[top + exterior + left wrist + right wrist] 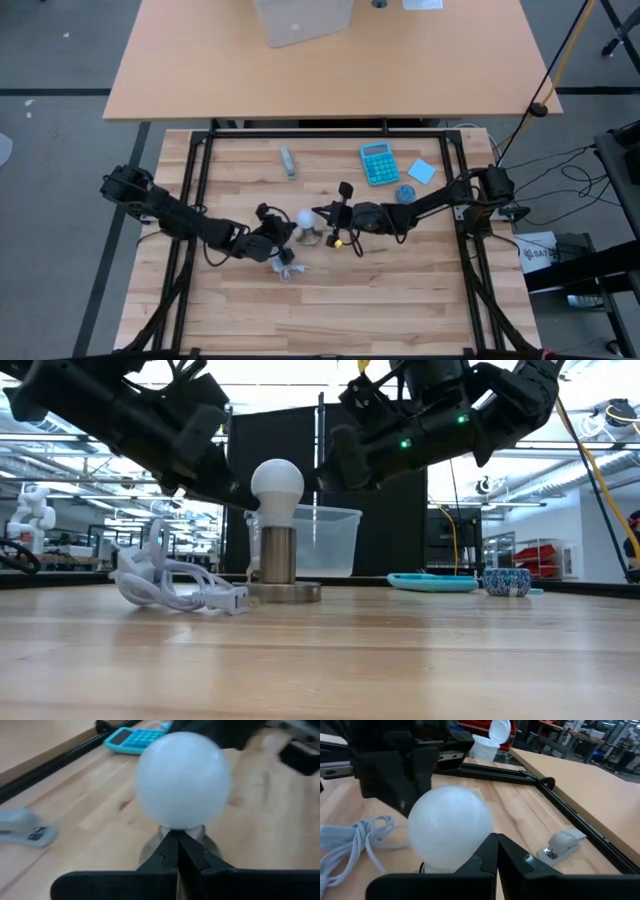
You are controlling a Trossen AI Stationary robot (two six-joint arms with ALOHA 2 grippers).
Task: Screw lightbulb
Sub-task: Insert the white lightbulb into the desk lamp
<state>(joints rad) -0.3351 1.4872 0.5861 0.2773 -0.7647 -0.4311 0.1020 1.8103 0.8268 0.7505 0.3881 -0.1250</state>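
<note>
- Bulb (306, 219) upright in the socket (279, 555), white head up, on the round base (285, 592), near the middle of the table (400, 290).
- Left gripper (178, 851) just beside the bulb, on the side toward the cable; jaws fully closed, fingertips pressed together, nothing between them.
- In the left wrist view, closed tips close under the bulb's head, in front of the socket; contact with either not clear.
- Right gripper (497, 851) just beside the bulb on the opposite side, toward the calculator; jaws likewise closed tight, holding nothing.
- In the right wrist view, closed tips next to the bulb's lower half; touching or not, cannot tell.
- In the low view, both arms slanting down from above, one on each side of the bulb, neither gripping it.
- Cable (284, 266), white and coiled, on the table near the base, on the left gripper's side.
- Stapler (288, 161) well apart from the bulb, toward the far edge of the table.
- Calculator (379, 163), blue, also well apart from the bulb, toward the far edge on the right arm's side.
- Blue note (421, 171) just beside the calculator; small patterned bowl (405, 193) near it, closer to the bulb.
- Clear bin (325, 542) behind the bulb in the low view.
</note>
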